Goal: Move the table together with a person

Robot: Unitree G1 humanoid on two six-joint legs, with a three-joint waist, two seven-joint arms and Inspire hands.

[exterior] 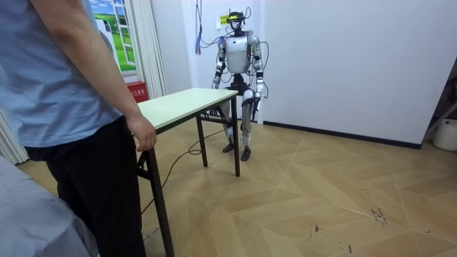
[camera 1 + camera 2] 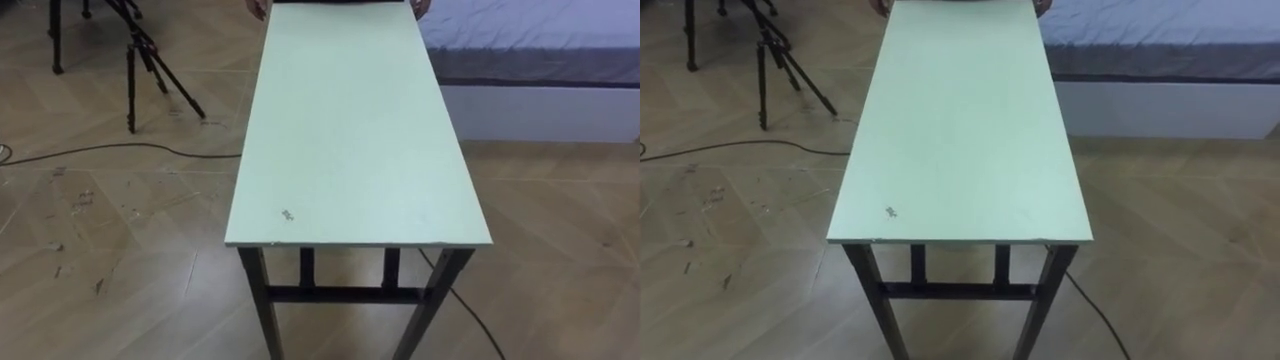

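Person's hand (image 1: 143,133) held surface (image 2: 350,140) at 12 o'clock for shared lift; left robot hand (image 1: 263,89), right robot hand (image 1: 215,84) down, both open.

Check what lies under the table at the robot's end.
Under the table: dark legs, a crossbar, and a cable on the floor beside the right leg. The table hides everything farther back beneath it from my eyes.

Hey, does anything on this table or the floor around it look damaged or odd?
Nothing is askew or spilled. The table carries one small dark scuff on its top, near the left corner at the robot's end. The floor left of the table shows scratches and specks.
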